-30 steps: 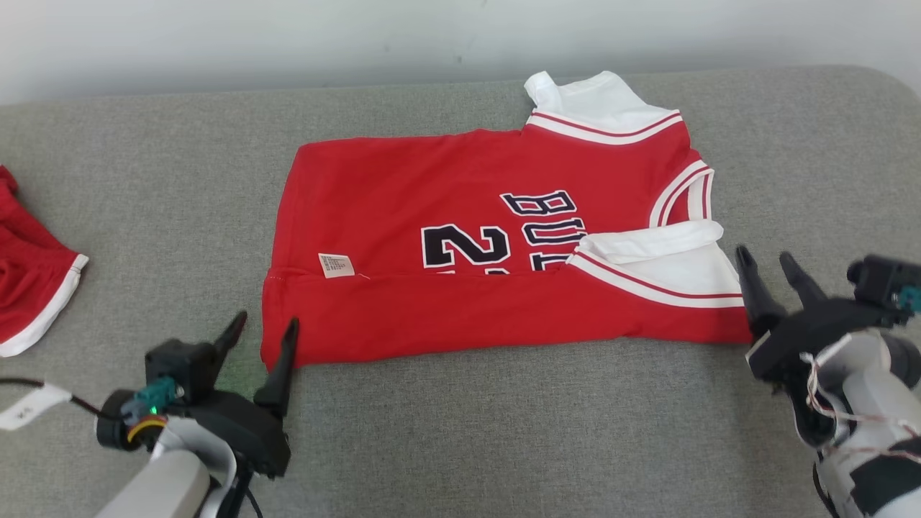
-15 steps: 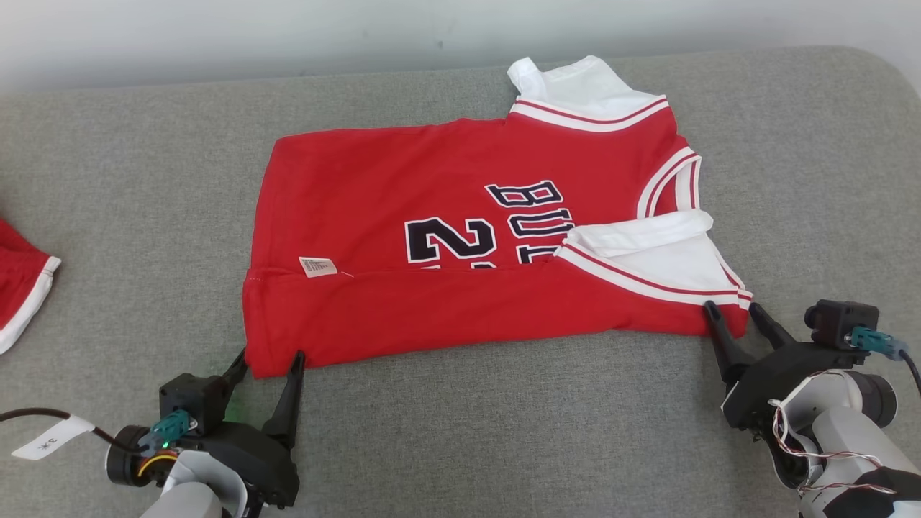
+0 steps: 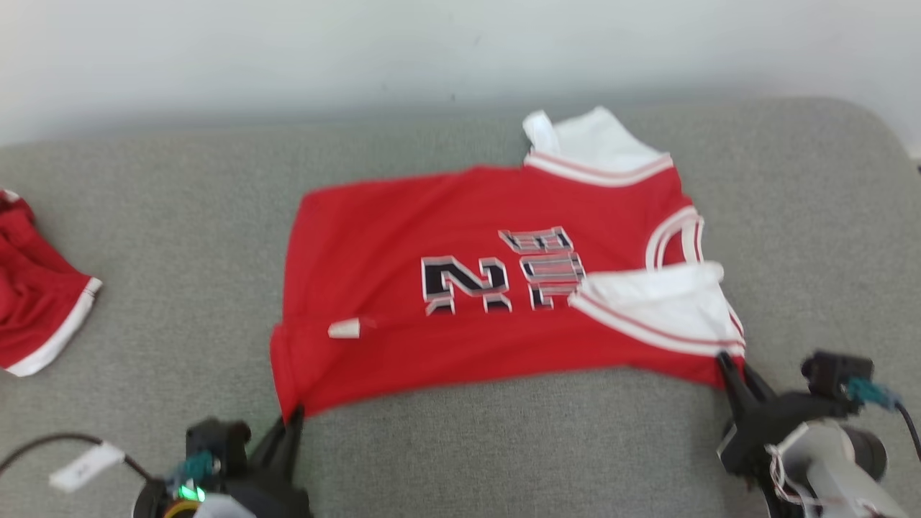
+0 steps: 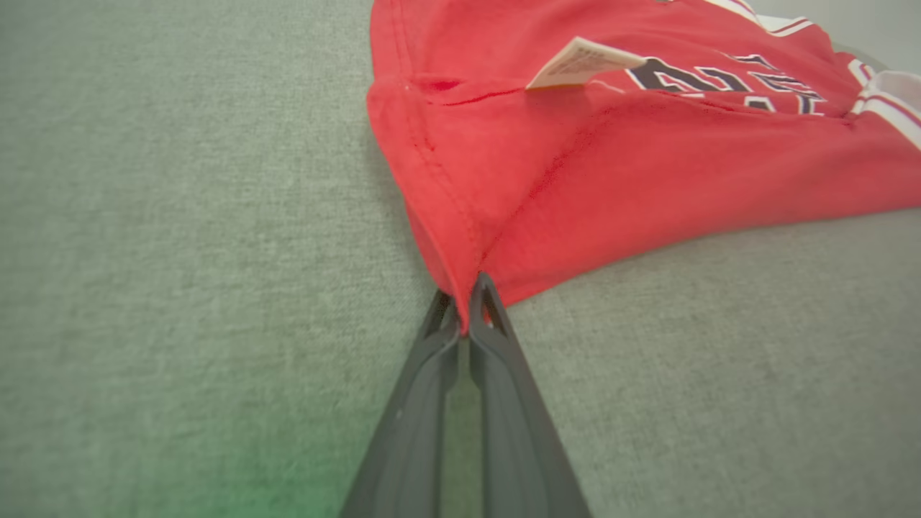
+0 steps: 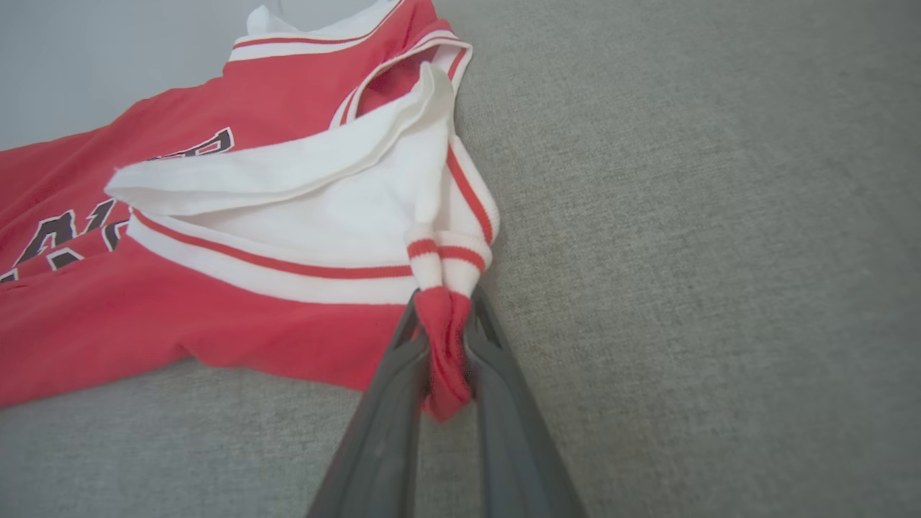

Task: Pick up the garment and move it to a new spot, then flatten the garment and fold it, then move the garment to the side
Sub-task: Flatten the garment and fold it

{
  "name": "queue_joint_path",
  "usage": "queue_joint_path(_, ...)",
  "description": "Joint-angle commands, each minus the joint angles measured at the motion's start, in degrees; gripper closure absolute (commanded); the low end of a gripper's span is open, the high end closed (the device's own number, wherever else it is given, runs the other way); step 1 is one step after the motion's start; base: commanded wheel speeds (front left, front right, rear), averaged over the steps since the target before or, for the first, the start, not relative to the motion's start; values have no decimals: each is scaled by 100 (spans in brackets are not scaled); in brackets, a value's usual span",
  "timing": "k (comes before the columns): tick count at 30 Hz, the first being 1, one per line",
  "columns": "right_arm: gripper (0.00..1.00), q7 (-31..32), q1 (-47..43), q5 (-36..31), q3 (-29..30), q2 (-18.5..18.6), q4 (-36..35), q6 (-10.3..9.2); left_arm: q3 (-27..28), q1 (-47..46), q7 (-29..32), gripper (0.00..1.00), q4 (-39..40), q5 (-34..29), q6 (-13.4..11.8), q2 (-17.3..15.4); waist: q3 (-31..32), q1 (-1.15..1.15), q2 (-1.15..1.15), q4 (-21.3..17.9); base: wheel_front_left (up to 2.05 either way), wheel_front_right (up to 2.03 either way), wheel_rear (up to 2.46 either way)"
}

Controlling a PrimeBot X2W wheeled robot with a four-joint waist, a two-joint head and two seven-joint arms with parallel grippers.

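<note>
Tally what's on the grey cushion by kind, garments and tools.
Garments: 2 (red jersey with white sleeves and black lettering; red garment with white trim at the far left)
Tools: 2 (left tool and right tool, each shut on a near corner of the jersey)
Total: 4

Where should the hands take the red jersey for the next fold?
Its two near corners, approached low from the robot's side: the red-and-white fabric jersey lies mostly flat, near edge folded double. The left hand pinches the hem corner, right hand the sleeve corner.
</note>
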State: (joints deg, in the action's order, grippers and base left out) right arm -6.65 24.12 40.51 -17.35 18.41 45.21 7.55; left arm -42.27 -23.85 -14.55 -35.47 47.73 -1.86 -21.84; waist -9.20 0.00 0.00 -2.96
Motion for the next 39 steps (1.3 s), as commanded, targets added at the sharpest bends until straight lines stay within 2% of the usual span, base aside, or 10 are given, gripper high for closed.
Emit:
queue_joint_path(1, 100, -13, -299, 110, 27, 126, -154, -10, 5, 310, -34, 100, 145, 9, -81, -82, 402, 0, 0, 46, 0, 0, 0)
queue_joint_path(6, 100, 89, -1202, 283, 331, 344, -784, -11, -50, 1037, 99, 100, 855, 88, -357, -366, 595, 0, 0, 128, 0, 0, 0)
queue_joint_path(10, 100, 361, -2017, 241, 732, 377, -1398, -11, -51, 1513, 252, 100, 1581, 139, -755, -562, 633, 0, 0, 173, 0, 0, 0)
queue_joint_path(17, 100, 907, -2684, -92, 1339, 35, -2241, -11, 79, 1866, 338, 100, 2275, 277, -1118, -733, 531, 0, 0, 57, 0, 0, 0)
queue_joint_path(18, 51, 943, -2712, -166, 1451, -51, -2353, -11, 93, 1893, 333, 97, 2299, 287, -1142, -745, 526, 0, 0, 46, 0, 0, 0)
queue_joint_path(19, 5, 1004, -2748, -234, 1552, -150, -2433, -11, 93, 1918, 337, 58, 2300, 280, -1176, -761, 526, 0, 0, 32, 0, 0, 0)
queue_joint_path(20, 0, 1061, -2786, -346, 1619, -232, -2528, -11, 63, 1925, 363, 0, 2293, 235, -1190, -788, 527, 0, 0, 23, 0, 0, 0)
queue_joint_path(28, 0, 1047, -2910, -959, 2273, -688, -3460, -11, 271, 1968, 138, 0, 2695, 246, -1295, -736, 545, 0, 0, 63, 0, 0, 0)
queue_joint_path(34, 0, 1044, -2781, -1373, 2377, -904, -3964, -10, 429, 1636, 87, 0, 2960, 13, -1399, -837, 553, 0, 0, 91, 0, 0, 0)
queue_joint_path(39, 0, 1064, -2301, -1726, 2119, -970, -3968, -11, 524, 865, 327, 0, 2689, 56, -1175, -769, 411, 0, 0, -19, 0, 0, 0)
